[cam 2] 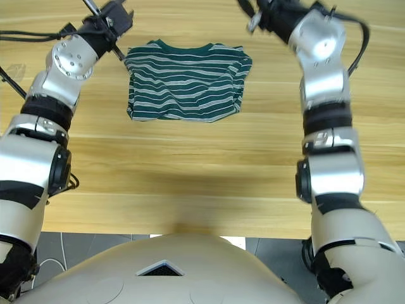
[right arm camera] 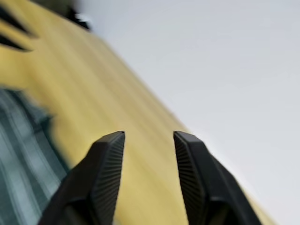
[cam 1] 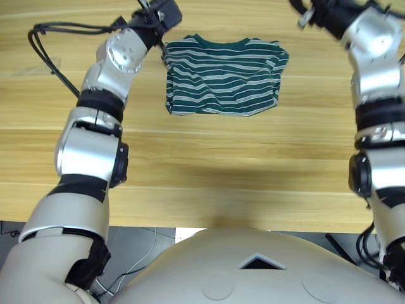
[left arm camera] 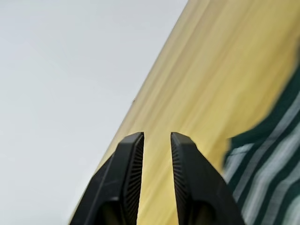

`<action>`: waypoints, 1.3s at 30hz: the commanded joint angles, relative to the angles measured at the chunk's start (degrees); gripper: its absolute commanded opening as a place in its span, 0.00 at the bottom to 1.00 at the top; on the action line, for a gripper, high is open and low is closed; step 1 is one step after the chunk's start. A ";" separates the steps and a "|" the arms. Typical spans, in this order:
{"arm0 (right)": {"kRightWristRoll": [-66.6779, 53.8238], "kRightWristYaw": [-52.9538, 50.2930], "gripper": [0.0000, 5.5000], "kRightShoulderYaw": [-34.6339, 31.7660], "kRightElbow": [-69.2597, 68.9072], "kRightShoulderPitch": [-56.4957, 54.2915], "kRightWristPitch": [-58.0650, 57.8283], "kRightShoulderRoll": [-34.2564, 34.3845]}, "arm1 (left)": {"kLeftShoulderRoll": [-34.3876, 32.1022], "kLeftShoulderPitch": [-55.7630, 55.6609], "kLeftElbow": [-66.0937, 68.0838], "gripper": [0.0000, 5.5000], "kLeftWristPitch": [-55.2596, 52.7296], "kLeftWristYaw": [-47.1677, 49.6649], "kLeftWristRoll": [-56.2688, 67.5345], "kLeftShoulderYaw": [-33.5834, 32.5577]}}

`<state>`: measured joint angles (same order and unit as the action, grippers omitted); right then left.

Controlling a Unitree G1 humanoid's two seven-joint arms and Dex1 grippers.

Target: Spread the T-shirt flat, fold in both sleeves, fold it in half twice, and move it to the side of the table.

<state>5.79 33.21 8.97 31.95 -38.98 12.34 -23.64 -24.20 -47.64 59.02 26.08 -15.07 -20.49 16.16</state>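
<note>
Fingers: left gripper [left arm camera: 157, 136] narrowly parted, right gripper [right arm camera: 149, 135] wider, both empty.

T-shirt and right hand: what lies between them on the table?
Nothing: between the T-shirt and the right hand there is just bare wooden table, as the right eye view shows.

This reads as a robotics lab or test room, not a home. The counter [cam 1: 221, 177] before you is a broad, plain run of pale wood planks, the kind used as a work surface. Along the lower edge of the head views, a dark grey floor [cam 1: 126, 237] shows below the counter's near edge, with loose cables [cam 1: 142, 253] trailing over it. At the upper left, a black cable loop [cam 1: 76, 26] hangs over the wood. In the wrist views, a blank pale surface [left arm camera: 61, 70] lies beyond the counter's edge; whether it is wall or floor, you cannot tell.
</note>
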 commanded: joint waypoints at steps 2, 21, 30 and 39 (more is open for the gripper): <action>1.00 3.72 0.19 4.18 -20.42 17.04 -12.38 -1.39 | -3.40 20.06 -27.24 0.06 -5.65 -14.66 8.14 -0.03; 8.28 4.13 0.00 10.62 -16.67 24.18 -28.34 -3.44 | -5.45 34.51 -40.17 0.00 -31.07 -24.50 7.08 1.58; 7.49 5.08 0.00 8.93 -17.72 27.29 -28.41 -8.08 | -6.76 38.52 -47.17 0.00 -41.60 -28.37 14.83 -3.20; 3.08 1.62 0.00 4.96 -22.91 26.08 -16.05 -4.50 | -0.33 40.08 -66.29 0.00 -50.73 -29.73 32.26 -10.23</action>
<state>9.31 34.95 14.45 9.83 -13.11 -4.63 -28.06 -24.76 -7.19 -4.71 -21.91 -45.47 9.37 7.86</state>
